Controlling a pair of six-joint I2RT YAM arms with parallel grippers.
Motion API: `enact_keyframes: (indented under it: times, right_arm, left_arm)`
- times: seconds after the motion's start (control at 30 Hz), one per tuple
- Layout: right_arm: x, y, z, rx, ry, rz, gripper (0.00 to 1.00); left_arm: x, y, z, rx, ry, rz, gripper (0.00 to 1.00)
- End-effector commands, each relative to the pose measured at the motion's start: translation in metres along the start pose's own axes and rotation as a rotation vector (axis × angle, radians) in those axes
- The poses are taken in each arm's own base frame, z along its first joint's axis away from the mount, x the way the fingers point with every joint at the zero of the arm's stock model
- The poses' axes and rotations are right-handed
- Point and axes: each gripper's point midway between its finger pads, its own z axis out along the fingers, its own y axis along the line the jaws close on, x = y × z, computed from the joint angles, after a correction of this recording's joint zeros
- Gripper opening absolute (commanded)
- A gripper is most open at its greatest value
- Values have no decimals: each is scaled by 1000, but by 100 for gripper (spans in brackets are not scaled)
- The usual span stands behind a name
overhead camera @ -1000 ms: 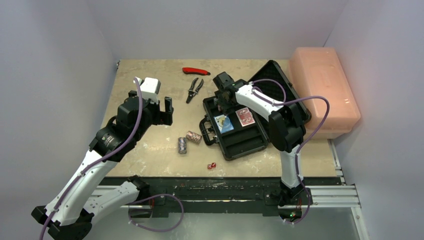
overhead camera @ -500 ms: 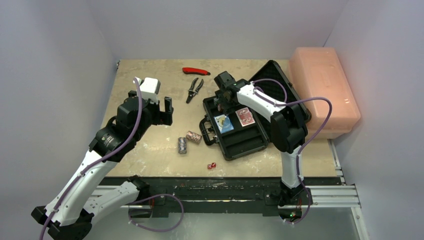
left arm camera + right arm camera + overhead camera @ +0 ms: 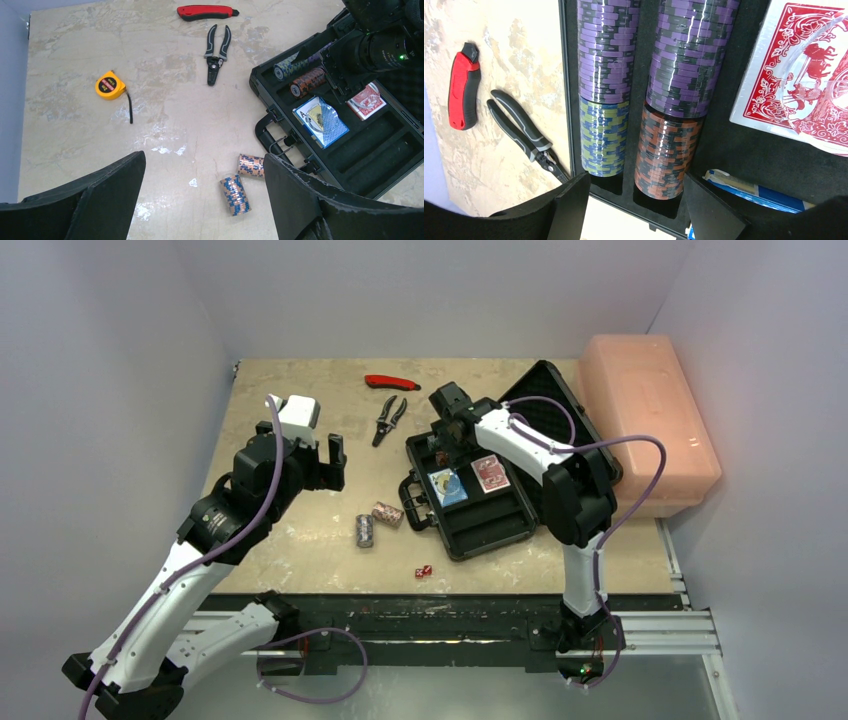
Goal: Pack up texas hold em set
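The black briefcase [image 3: 520,525] lies open at centre right, with a blue card deck [image 3: 448,487] and a red card deck [image 3: 490,473] in its foam. Several chip stacks [image 3: 664,150] lie in its two far slots. My right gripper [image 3: 443,447] hangs open and empty just above those stacks [image 3: 634,200]. Two chip stacks [image 3: 365,531] [image 3: 388,513] lie loose on the table left of the case handle, also in the left wrist view [image 3: 235,194]. Tiny red dice [image 3: 423,571] sit near the front edge. My left gripper [image 3: 318,455] is open and empty, raised over the table's left part [image 3: 202,200].
Pliers [image 3: 389,420] and a red-handled tool [image 3: 391,382] lie at the back centre. A yellow tape measure [image 3: 110,85] lies at the left. A large pink plastic box [image 3: 650,420] stands right of the case, behind its raised lid [image 3: 545,390].
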Motion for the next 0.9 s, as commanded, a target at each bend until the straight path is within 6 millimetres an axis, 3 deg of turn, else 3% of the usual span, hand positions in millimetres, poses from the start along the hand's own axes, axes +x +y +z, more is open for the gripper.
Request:
enact_keyframes:
  times: [0.0,0.6,0.87]
  right_arm:
    - [-23,22,-26,-88,-51,40,72]
    - [-51,18,-42,-92,-151,51,72]
    - [-60,30,-60,-188,-180,-42,79]
  left_arm:
    - [-12,1,-3,4,-48,-2,87]
    - [-13,2,-4,2,-52,-5,87]
    - [-14,2,-6,3,-58,-5,87]
